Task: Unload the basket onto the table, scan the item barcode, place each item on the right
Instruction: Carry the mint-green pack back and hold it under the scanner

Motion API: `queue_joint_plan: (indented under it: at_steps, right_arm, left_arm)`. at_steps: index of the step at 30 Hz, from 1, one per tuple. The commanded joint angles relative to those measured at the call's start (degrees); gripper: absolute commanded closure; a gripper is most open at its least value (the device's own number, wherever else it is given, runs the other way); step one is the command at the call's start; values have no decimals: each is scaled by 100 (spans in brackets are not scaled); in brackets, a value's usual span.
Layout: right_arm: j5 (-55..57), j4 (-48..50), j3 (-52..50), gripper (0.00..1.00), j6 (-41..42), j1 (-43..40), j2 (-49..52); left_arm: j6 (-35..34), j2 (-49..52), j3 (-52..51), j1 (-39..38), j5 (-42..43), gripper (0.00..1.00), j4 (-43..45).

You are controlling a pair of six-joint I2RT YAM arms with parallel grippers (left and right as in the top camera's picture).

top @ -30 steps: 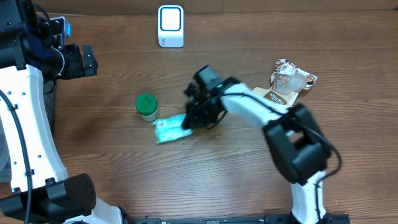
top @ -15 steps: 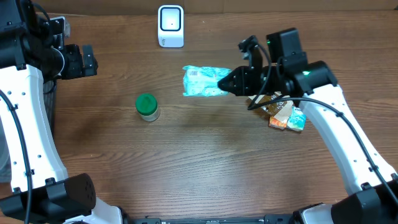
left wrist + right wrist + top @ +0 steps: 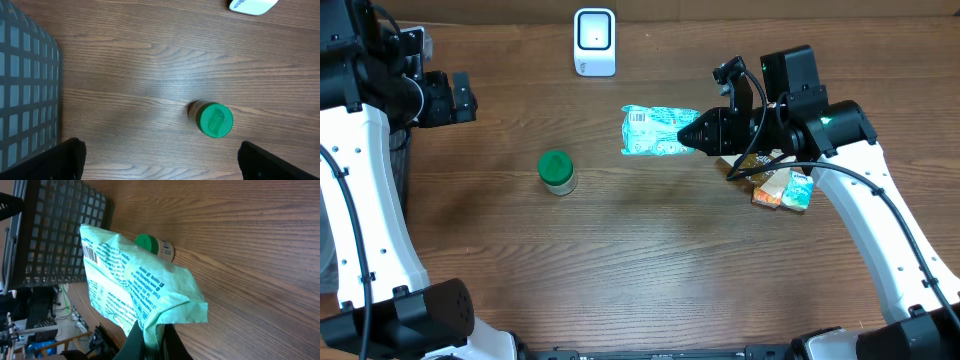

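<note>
overhead: the right pincer [image 3: 700, 131] clenches the green pouch [image 3: 658, 131] by one edge, right of the scanner [image 3: 594, 42]; it may sag, hiding its barcode [image 3: 638, 118].

Made out no legible words. Saw only a barcode [image 3: 90, 253] on the mint-green packet [image 3: 140, 287], at the end farthest from the clamping fingers [image 3: 129, 345]; found the fine print nearer them too small to read.

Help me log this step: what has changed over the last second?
The right gripper, shut on the pale green packet, lifted it off the table beside the green-lidded jar and carried it up and right in the overhead view. The jar, the white scanner and the open left gripper stayed put.
</note>
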Motion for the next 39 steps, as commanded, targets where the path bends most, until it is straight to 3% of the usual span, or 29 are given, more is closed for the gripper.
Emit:
queue_joint_plan:
  at_steps: [1, 11, 15, 20, 23, 25, 29, 34, 39]
  right_arm:
    - [-48, 37, 35, 96, -114, -11, -192]
    - [348, -70, 525, 96, 435, -11, -68]
    - [1178, -748, 1818, 96, 389, 74, 374]
    - [2636, -1578, 4297, 96, 219, 424, 1637]
    - [3936, -1292, 5145, 96, 61, 695, 2284]
    - [4940, -525, 5211, 96, -236, 905, 2590]
    - [6096, 1016, 5204, 96, -2072, 1241, 3239]
    - [6253, 2568, 5204, 96, -4741, 1445, 4076]
    - [6461, 3432, 5204, 96, -6981, 1550, 4833]
  left_arm:
    - [127, 2, -26, 4, 46, 0, 9]
    - [127, 2, -26, 4, 46, 1, 9]
    - [129, 2, -26, 4, 46, 0, 9]
    - [127, 2, -26, 4, 46, 0, 9]
    - [127, 2, -26, 4, 46, 0, 9]
    - [127, 2, -26, 4, 46, 1, 9]
    - [127, 2, -26, 4, 46, 0, 9]
    - [127, 2, -26, 4, 46, 0, 9]
    - [127, 2, -26, 4, 46, 0, 9]
